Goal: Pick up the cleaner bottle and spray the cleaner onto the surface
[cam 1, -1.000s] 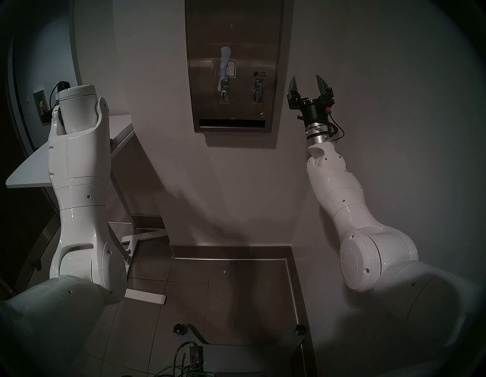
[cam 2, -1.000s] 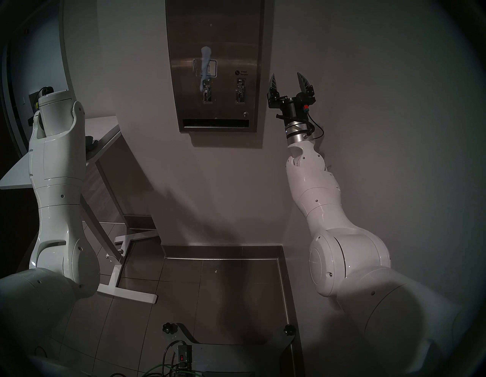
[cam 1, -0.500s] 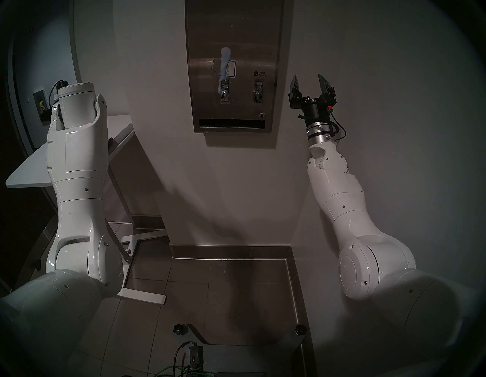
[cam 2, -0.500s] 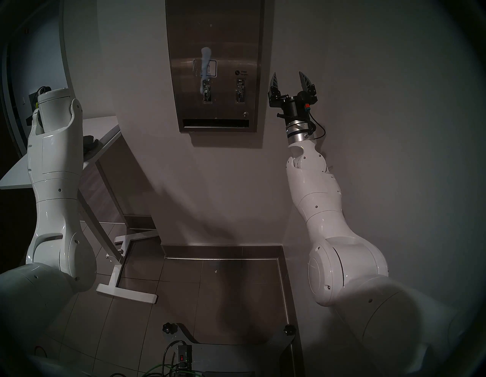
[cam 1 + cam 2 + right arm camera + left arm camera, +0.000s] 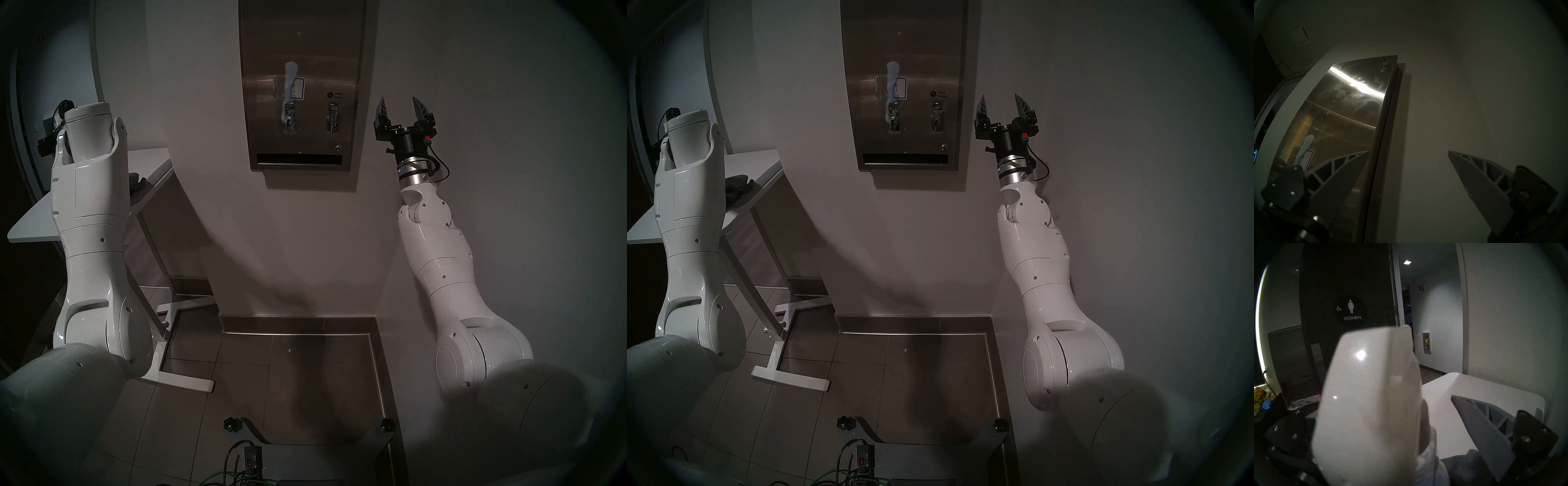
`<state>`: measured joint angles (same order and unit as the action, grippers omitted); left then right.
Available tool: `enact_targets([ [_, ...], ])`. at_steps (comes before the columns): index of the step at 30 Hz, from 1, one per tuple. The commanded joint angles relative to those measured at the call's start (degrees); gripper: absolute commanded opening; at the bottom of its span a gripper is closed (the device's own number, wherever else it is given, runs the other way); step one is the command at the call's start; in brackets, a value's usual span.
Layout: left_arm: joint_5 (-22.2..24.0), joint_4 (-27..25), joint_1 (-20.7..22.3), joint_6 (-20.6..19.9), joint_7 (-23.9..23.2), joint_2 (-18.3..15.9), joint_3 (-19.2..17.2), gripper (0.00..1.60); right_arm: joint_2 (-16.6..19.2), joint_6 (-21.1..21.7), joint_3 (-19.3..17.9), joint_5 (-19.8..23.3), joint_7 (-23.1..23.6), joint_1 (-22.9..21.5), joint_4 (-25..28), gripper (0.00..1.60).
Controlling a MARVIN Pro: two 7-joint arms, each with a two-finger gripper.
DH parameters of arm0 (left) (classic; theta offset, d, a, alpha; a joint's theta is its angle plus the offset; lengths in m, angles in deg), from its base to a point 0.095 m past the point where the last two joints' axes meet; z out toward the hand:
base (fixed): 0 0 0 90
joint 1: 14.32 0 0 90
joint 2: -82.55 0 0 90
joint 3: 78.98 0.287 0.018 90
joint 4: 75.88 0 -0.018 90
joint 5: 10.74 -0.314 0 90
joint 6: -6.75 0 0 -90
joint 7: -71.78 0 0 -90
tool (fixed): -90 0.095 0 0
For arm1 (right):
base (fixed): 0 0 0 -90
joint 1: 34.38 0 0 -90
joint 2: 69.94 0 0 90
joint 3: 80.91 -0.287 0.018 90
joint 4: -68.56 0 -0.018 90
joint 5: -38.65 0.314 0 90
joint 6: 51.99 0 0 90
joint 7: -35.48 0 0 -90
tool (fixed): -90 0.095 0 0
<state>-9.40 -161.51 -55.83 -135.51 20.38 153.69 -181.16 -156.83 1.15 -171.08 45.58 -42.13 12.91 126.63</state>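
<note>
The cleaner bottle's white spray head (image 5: 1369,395) fills the left wrist view, with its clear neck below and its base out of view. My left gripper (image 5: 1410,395) is around it; the one visible finger (image 5: 1483,429) stands wide and apart from the bottle, the other is hidden. In the head views the left forearm (image 5: 88,176) hides this gripper and the bottle. The steel dispenser front (image 5: 319,61) (image 5: 925,51) (image 5: 1349,135) bears a whitish foam streak (image 5: 290,85) (image 5: 892,81) (image 5: 1305,147). My right gripper (image 5: 402,105) (image 5: 1002,103) (image 5: 1408,151) is open and empty, to the right of the dispenser.
A white table (image 5: 34,217) stands at the left under the left arm, with a dark cloth (image 5: 137,183) (image 5: 737,188) (image 5: 1463,461) on it. Its white foot (image 5: 183,383) lies on the tiled floor. A dark door with a WOMEN sign (image 5: 1350,310) is beyond.
My left arm has swung to the left, uncovering the dark cloth on the table. My right arm has shifted slightly right. The foam streak looks the same.
</note>
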Motion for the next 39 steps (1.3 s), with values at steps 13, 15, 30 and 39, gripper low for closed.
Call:
enact_targets([
  [13, -0.1, -6.7, 9.1, 4.2, -0.2, -3.2, 2.7, 1.6, -0.5, 8.3, -0.4, -3.6, -3.7, 3.8, 12.2, 1.6],
  [15, -0.3, -8.0, 9.7, 4.7, -0.4, -4.0, 3.2, 1.6, -0.6, 8.9, -0.4, -3.8, -4.0, 4.1, 12.7, 1.6],
  [30, 4.0, -15.7, 15.7, 8.2, -6.2, 2.5, 13.8, 1.6, -1.2, 13.9, -0.8, -5.7, -5.7, 6.3, 17.3, 1.6],
  [39, 11.6, -17.5, 11.3, 8.4, -11.4, 9.3, 22.3, 1.6, -1.6, 18.6, -0.9, -7.4, -7.3, 8.3, 21.8, 1.6],
])
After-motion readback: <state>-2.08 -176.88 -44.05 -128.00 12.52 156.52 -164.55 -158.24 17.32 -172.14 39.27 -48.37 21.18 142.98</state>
